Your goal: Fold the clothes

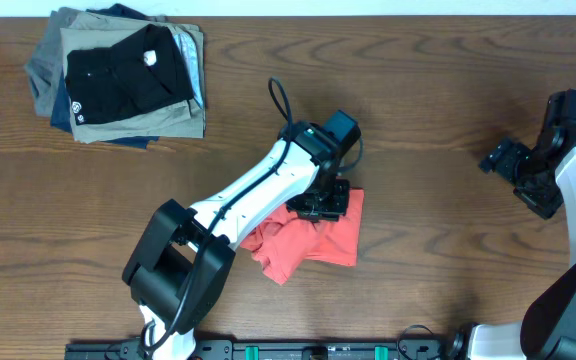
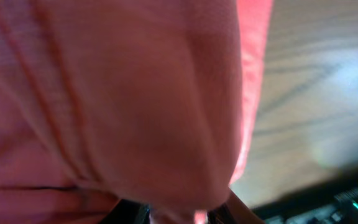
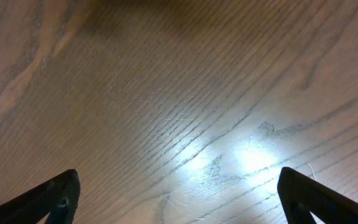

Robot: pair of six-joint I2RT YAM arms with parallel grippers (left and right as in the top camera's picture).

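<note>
Soft coral-red T-shirt [image 2: 135, 106] fills the left wrist view, a blurred, faintly ribbed knit.
On the wood-grain table [image 1: 438, 90] the shirt lies crumpled, its right edge straight. The left gripper [image 1: 326, 203] sits on its top edge; cloth hides the jaws, so its grip cannot be told. Well right of the shirt, the right gripper [image 3: 178, 193] is spread wide and empty. Stacked folded garments [image 1: 128, 75] lie well up-left.

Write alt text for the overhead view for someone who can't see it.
The left claw grips a crumpled coral-red T-shirt at the middle of a wooden table. A stack of folded garments lies at upper left; the right claw, open, hangs at far right.
</note>
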